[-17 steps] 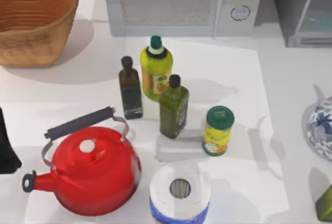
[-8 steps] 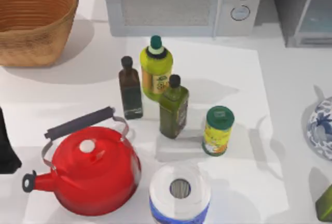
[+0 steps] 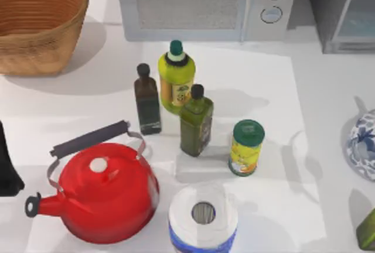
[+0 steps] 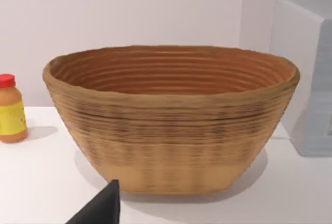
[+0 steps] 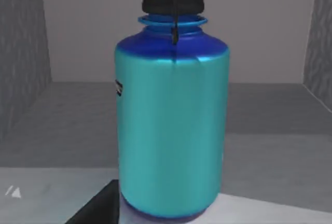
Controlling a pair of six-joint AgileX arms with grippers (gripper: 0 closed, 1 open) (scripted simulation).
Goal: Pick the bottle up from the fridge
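Observation:
The bottle [image 5: 171, 130], bright blue with a dark cap, stands upright on the grey floor inside the fridge [image 5: 23, 63], close in front of my right wrist camera. A dark part of my right gripper [image 5: 98, 209] shows at the bottle's base, just in front of its lower edge. From above, the fridge [image 3: 340, 13] is the grey cabinet with a pale glassy panel at the table's back right. My left arm [image 3: 7, 165] is parked at the left edge, and a dark part of my left gripper [image 4: 101, 209] faces the basket.
A wicker basket [image 3: 35, 19] sits back left, a microwave [image 3: 205, 4] at the back middle. Mid-table stand two dark green bottles [image 3: 196, 121], a yellow-green bottle [image 3: 176, 80], a can [image 3: 246, 147], a red kettle [image 3: 105, 191] and a paper roll [image 3: 203, 215]. A blue-white vase [image 3: 363, 144] is at the right edge.

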